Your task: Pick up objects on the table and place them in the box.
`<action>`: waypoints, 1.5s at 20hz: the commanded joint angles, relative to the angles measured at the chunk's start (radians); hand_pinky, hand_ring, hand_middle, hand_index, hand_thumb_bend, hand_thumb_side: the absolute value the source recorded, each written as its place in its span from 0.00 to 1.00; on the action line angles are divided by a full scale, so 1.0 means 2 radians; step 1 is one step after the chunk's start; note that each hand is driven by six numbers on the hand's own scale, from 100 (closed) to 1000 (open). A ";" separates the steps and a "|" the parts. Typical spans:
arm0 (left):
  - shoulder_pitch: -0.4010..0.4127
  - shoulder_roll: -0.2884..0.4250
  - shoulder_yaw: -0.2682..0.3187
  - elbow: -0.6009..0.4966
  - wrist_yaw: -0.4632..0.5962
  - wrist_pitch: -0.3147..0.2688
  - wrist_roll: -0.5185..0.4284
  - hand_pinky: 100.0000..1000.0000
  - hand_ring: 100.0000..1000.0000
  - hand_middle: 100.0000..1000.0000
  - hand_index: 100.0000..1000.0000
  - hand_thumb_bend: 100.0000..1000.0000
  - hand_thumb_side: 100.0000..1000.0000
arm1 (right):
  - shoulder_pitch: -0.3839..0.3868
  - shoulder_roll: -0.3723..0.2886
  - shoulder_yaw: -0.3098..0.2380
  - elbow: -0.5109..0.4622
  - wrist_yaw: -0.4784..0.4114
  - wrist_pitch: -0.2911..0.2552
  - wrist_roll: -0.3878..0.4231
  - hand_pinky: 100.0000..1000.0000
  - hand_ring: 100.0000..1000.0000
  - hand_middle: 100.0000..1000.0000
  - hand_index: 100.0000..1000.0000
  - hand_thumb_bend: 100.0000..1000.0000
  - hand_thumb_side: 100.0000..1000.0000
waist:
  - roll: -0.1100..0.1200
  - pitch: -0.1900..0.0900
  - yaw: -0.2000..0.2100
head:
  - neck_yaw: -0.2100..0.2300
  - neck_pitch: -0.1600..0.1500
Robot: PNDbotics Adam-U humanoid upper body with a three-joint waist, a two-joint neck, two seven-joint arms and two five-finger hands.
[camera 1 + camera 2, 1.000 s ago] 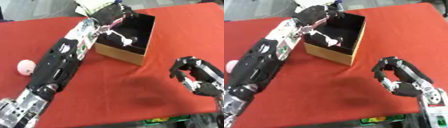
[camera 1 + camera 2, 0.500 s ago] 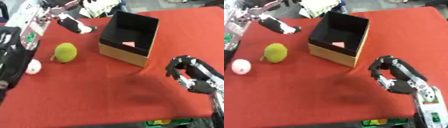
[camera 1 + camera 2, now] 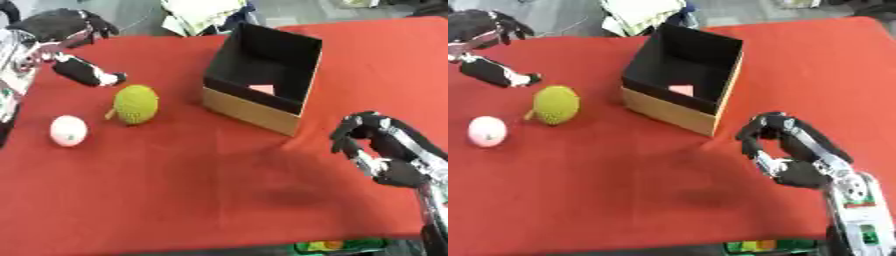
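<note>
An open cardboard box (image 3: 254, 107) with a black inside stands at the back middle of the red table, and a small pink thing (image 3: 261, 89) lies on its floor. Left of the box sits a bumpy yellow-green fruit (image 3: 136, 103). Further left lies a pale pink ball (image 3: 68, 130). My left hand (image 3: 63, 27) hovers at the far upper left, behind the fruit, open and holding nothing, with one finger (image 3: 87, 73) pointing toward the fruit. My right hand (image 3: 789, 145) hovers at the lower right, in front of the box, fingers loosely bent and empty.
Red cloth (image 3: 192, 190) covers the table up to its front edge at the bottom. White papers and clutter (image 3: 206, 15) lie beyond the far edge behind the box. A small coloured thing (image 3: 328, 245) shows below the front edge.
My left arm has drawn back from over the box to the far left, uncovering the fruit. My right hand has stayed where it was.
</note>
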 commanded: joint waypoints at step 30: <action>0.081 0.080 -0.017 -0.007 0.022 -0.047 -0.064 0.57 0.52 0.57 0.75 0.40 0.50 | -0.001 -0.008 -0.008 -0.005 0.006 0.000 -0.006 0.47 0.44 0.40 0.59 0.00 0.41 | 0.003 -0.008 0.014 | -0.011 0.002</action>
